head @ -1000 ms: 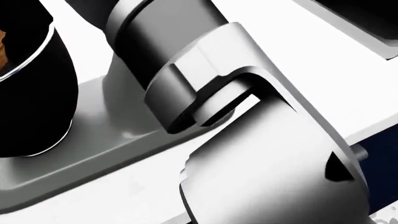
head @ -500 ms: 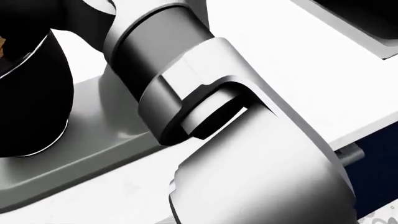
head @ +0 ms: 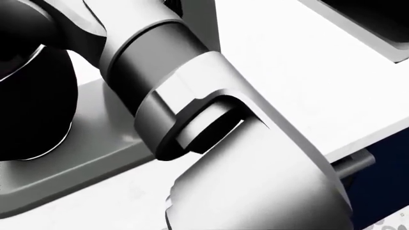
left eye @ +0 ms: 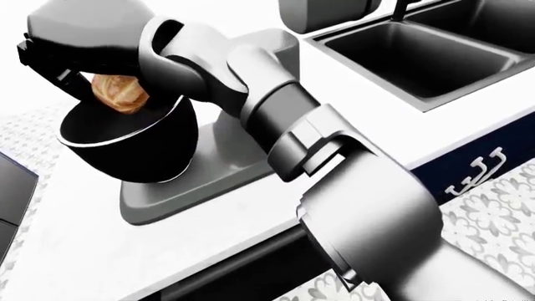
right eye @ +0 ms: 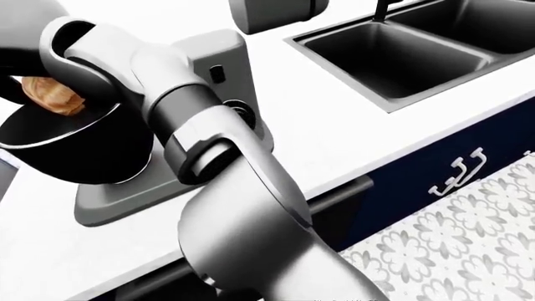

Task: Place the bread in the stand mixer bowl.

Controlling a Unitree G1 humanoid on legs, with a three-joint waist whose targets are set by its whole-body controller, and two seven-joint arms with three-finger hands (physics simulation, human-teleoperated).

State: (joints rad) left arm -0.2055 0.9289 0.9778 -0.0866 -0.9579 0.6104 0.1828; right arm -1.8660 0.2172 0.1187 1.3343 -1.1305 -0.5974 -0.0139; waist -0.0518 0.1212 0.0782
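Arm: in the head view the forearm [head: 211, 143] is seen to have shifted leftward and down across the last second, so that more of the frame is filled by it and more of the bowl is covered
Right hand [left eye: 79, 47]: held over the bowl's mouth; the fingers are hidden under the dark wrist housing, so it cannot be told whether they are closed or spread
Bread [left eye: 120, 93]: seen just below the hand, at the rim of the stand mixer bowl [left eye: 133, 147], partly inside its opening
Mixer base [left eye: 209, 169]: rests on the white surface [right eye: 334, 113], with the sink [right eye: 393, 59] well apart
Left hand: not shown
Meaning: the bread is judged to be at the release point, with only the letting go remaining
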